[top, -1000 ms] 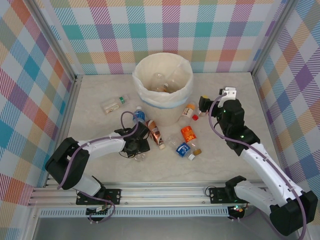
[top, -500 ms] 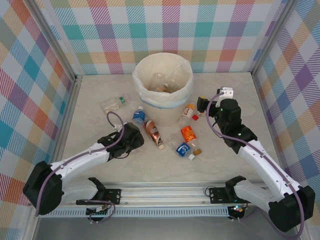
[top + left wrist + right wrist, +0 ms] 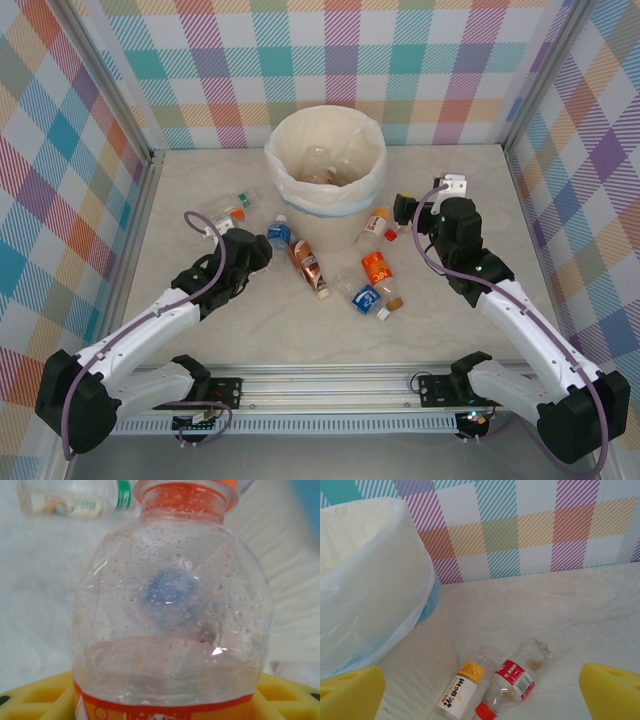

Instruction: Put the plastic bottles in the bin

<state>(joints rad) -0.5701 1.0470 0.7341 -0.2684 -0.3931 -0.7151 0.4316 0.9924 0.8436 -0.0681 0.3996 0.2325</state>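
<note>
Carry step: left claw [image 3: 162, 700] grips a clear orange-capped plastic bottle [image 3: 170, 605], which next needs lifting over the rim of the round cream bag-lined bin [image 3: 372, 175]; right claw [image 3: 480, 692] hangs wide open, empty.

The bin [image 3: 335, 228], lined with a white bag, stands at 12 o'clock on the table [image 3: 450, 330] with bottles inside it. The left gripper [image 3: 243, 238] sits at the bin's 8 o'clock, an orange-capped bottle [image 3: 238, 214] at its tip and a green-capped bottle [image 3: 226, 206] just beyond. The right gripper [image 3: 404, 210] is at 4 o'clock. Loose bottles [image 3: 376, 267] lie scattered from 5 to 7 o'clock.
</note>
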